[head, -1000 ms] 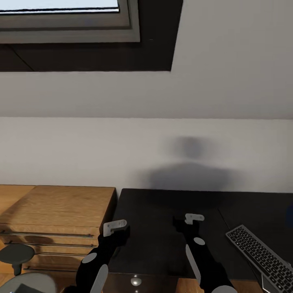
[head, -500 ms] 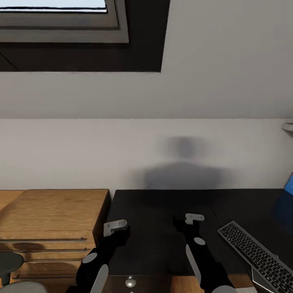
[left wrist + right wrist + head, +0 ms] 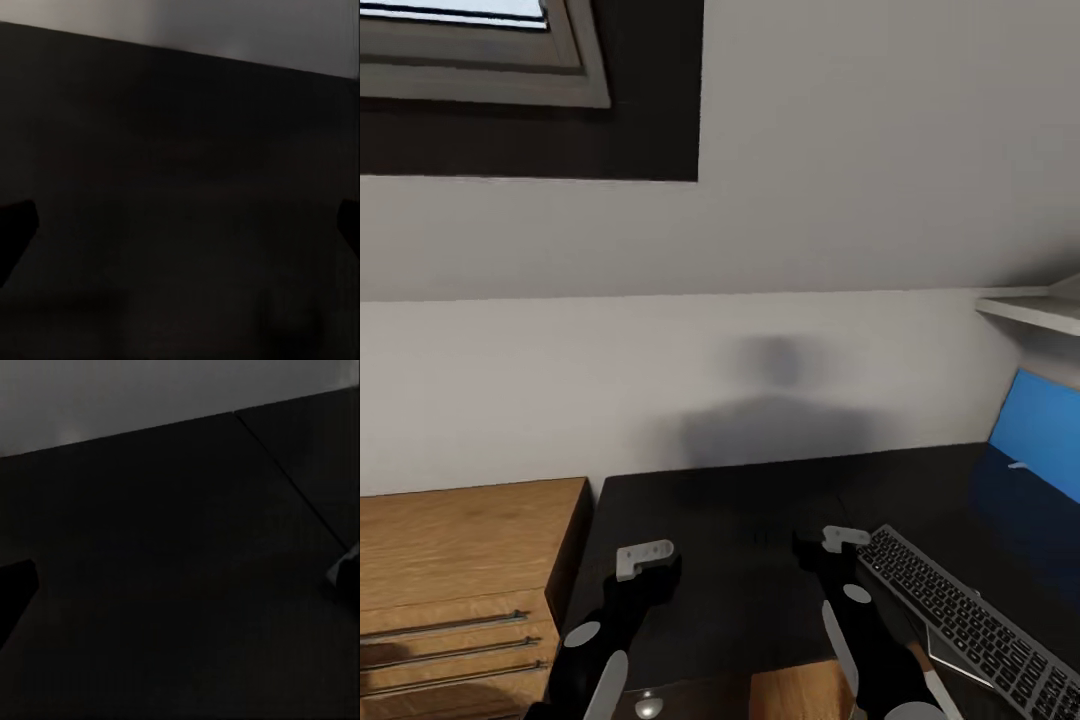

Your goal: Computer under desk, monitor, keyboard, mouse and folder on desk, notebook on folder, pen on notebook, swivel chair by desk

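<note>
Looking down over the black worktop (image 3: 740, 520), I see both my arms held above its near part. My left tool (image 3: 645, 560) hangs over the end nearest the light-wood cabinet (image 3: 460, 560); my right tool (image 3: 842, 540) sits just beside the keyboard's far left corner. Both wrist views show dark fingertips at the frame edges, set wide apart with nothing between them, so each tool is spread and carries nothing. The keyboard (image 3: 970, 625) lies flat and slantwise on the worktop, on my right. Beyond the keyboard, a bright blue panel (image 3: 1040, 430) stands upright against the wall, under a pale shelf (image 3: 1035, 310). No lettering on the keys is readable, and I find no brand or label anywhere.
</note>
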`<state>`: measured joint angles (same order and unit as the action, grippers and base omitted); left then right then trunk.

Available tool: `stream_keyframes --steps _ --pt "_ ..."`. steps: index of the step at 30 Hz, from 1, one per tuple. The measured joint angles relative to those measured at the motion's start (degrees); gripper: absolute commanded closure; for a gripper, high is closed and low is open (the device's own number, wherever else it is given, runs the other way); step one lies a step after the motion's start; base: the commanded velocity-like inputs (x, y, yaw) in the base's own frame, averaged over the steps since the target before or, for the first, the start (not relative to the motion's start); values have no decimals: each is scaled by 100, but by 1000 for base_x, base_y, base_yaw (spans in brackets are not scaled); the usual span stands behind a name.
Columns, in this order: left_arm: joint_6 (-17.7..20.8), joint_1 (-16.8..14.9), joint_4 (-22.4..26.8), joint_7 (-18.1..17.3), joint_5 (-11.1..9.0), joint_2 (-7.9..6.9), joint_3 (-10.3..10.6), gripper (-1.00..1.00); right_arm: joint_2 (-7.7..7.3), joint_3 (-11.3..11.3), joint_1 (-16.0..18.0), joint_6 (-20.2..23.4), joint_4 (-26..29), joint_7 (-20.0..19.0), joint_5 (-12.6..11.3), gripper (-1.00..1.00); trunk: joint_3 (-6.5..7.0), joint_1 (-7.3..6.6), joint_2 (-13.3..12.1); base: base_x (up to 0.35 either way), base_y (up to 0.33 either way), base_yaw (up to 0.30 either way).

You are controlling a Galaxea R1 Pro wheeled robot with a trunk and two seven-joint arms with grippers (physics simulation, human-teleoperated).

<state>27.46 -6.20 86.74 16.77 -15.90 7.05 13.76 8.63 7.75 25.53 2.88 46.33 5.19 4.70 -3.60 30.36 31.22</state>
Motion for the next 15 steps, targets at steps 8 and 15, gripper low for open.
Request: stream_keyframes --steps 8,15 --pt "-4 7 0 0 0 -5 83 -100 -47 418 2 -1 0 -12 5 -100 25 0 0 0 0 -275" --pt "-4 7 0 0 -1 -6 95 -100 -210 494 7 14 -1 -5 0 -100 46 0 0 0 0 -276"
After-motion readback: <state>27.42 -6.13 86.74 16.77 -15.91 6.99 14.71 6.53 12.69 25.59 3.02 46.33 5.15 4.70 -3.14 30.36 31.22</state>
